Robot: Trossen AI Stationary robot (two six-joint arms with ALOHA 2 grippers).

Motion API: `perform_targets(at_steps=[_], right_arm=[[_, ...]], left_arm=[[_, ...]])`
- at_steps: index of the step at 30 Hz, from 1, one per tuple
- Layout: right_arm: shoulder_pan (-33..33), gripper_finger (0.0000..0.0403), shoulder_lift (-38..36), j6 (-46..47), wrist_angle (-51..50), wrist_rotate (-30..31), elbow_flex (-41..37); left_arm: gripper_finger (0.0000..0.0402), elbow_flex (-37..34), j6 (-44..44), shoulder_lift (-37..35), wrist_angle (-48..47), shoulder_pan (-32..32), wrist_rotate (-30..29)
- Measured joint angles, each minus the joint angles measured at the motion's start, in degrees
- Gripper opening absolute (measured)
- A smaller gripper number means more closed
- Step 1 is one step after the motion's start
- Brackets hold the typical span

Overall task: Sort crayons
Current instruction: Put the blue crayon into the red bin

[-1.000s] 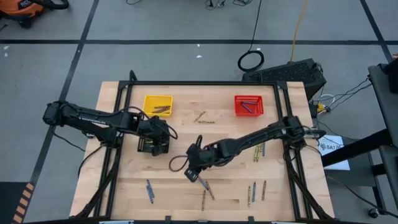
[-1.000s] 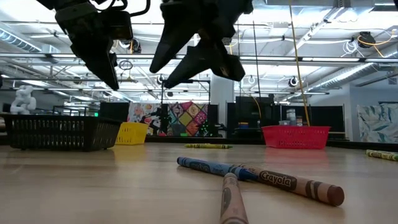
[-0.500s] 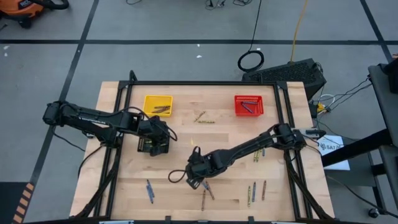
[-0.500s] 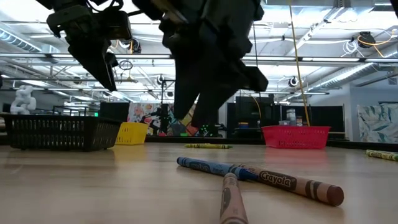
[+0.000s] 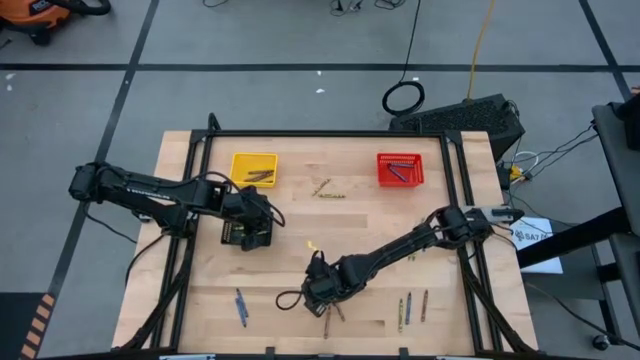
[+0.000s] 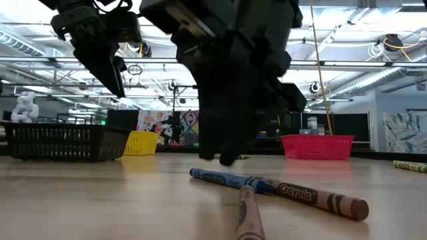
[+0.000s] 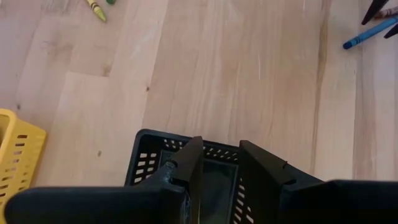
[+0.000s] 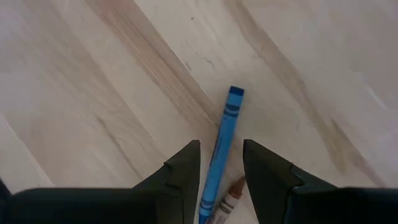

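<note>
My right gripper (image 5: 322, 292) (image 8: 221, 144) is open, low over the table's near middle. Its fingers stand on either side of a blue crayon (image 8: 229, 115) (image 6: 213, 177) that lies flat on the wood, crossed with a brown crayon (image 6: 320, 198). I cannot tell whether the fingers touch the blue crayon. A second brown crayon (image 6: 248, 213) lies beside them. My left gripper (image 5: 248, 228) (image 7: 221, 144) hangs open and empty above the black mesh basket (image 7: 149, 140) on the table's left half.
A yellow basket (image 5: 253, 168) with brown crayons stands at the far left. A red basket (image 5: 400, 168) with a blue crayon stands at the far right. Loose crayons lie far of centre (image 5: 325, 190), near left (image 5: 240, 305), near right (image 5: 405, 312) and right (image 5: 415, 245).
My right gripper has gone toward the table's near edge and down, from the middle of the table to just over the crossed blue and brown crayons. The crayons have kept still.
</note>
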Motion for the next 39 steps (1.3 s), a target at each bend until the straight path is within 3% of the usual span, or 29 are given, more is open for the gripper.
perform_targets(at_steps=[6,22,33,39], right_arm=[[0.44,0.0109,-0.13,0.64,-0.43,2.92,0.00],[0.46,0.0107,2.75,-0.39,-0.30,2.98,0.20],[-0.53,0.0014,3.44,-2.28,-0.32,5.73,0.13],[-1.13,0.0008,3.50,-2.38,-0.16,6.41,0.09]], left_arm=[[0.0102,0.00,-0.04,0.00,0.02,0.00,0.00],[0.0102,-0.04,-0.35,0.01,0.38,0.00,0.02],[0.0102,-0.04,-0.35,-0.01,0.42,0.00,0.04],[0.0102,-0.04,-0.35,-0.01,0.42,-0.02,0.04]])
